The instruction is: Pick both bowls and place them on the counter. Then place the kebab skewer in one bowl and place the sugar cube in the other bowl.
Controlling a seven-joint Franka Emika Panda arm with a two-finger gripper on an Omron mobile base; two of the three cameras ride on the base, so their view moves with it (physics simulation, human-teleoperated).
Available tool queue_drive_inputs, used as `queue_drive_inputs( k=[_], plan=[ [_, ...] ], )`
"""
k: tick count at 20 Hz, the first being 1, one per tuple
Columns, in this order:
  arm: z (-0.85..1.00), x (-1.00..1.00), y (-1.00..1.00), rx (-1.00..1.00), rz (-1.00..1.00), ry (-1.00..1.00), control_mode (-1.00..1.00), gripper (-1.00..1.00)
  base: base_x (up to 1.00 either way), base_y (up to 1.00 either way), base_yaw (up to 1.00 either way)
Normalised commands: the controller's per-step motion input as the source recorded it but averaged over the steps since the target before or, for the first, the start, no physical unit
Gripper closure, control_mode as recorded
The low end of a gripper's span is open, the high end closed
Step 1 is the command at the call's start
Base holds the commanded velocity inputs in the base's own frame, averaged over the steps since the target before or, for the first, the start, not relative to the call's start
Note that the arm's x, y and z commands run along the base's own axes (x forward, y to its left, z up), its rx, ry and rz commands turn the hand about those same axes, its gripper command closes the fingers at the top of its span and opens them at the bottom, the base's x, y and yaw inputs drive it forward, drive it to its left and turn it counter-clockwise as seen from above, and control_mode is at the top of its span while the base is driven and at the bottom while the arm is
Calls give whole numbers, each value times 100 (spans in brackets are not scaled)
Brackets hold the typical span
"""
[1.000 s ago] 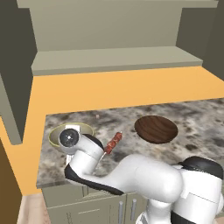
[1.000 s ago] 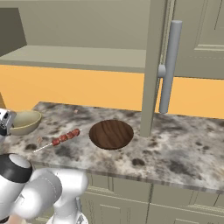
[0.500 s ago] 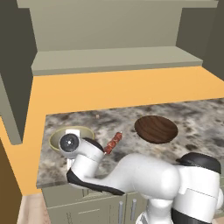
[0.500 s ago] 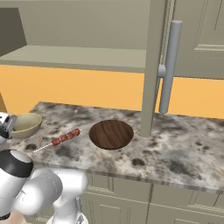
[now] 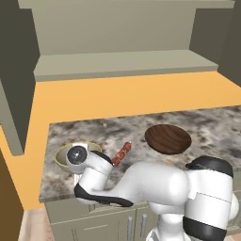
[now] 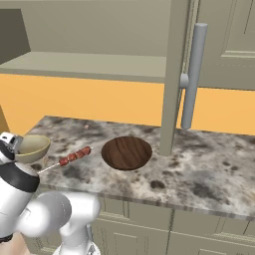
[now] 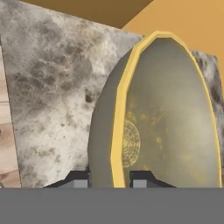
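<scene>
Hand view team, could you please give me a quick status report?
End effector shut on beige bowl's rim, bowl over counter. Kebab skewer beside, apart.

Landmark: you can take the orange surface (image 5: 122,99) as your reference.
Shelf: you see an olive-grey shelf (image 5: 122,63) running just above it.
Back wall: a plain olive panel (image 5: 113,28) rises above that shelf.
Tall door: to its right you find a cabinet door (image 6: 226,45) with a grey bar handle (image 6: 193,74).
Floor: pale wood planks (image 7: 8,144) lie below, on its near side.
</scene>
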Motion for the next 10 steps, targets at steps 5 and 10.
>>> queue_drive_inputs(
  k=[5,10],
  plan=[
    [-10,8,0,0,9,0,-100,100,0,0,0],
    [-14,1,1,0,12,0,-100,100,0,0,0]
  ],
)
